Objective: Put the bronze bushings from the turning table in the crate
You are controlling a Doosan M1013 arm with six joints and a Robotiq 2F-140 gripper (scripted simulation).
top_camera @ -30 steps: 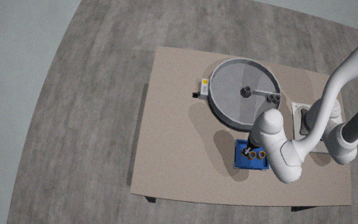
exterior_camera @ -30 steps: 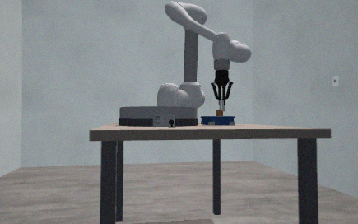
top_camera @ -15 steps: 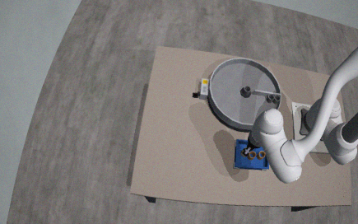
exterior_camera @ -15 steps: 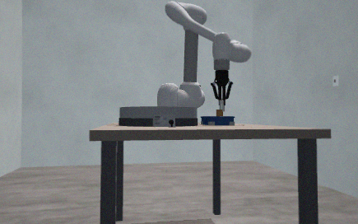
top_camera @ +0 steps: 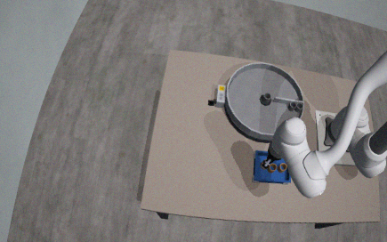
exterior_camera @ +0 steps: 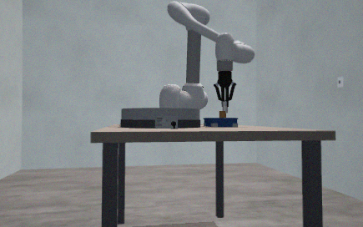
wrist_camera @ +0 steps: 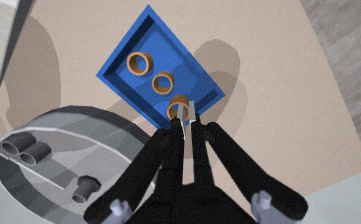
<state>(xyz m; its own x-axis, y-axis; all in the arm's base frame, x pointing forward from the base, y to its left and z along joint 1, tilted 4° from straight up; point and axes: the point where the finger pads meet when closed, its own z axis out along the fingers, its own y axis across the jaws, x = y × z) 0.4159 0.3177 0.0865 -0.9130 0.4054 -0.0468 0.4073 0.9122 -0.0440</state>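
Bronze bushing (wrist_camera: 177, 107), a short orange-brown ring with a hollow bore, hung pinched by its wall in the gripper (wrist_camera: 185, 116) just above the blue crate (wrist_camera: 126, 55), where two matching bushings (wrist_camera: 140, 63) stood upright.

The bronze bushings (wrist_camera: 163, 82) look like warm orange-brown metal with a dull sheen, and the steel bushings (wrist_camera: 23, 148) like plain grey metal. The crate (wrist_camera: 122, 64) is smooth, saturated blue, plastic-looking and matt. The turning table (top_camera: 245, 95) has a flat grey, matt top over a darker rim. The table (top_camera: 188, 178) reads as pale, matt wood. The gripper (wrist_camera: 186, 116) has matt black fingers, and the arm (top_camera: 358, 95) a smooth white shell.
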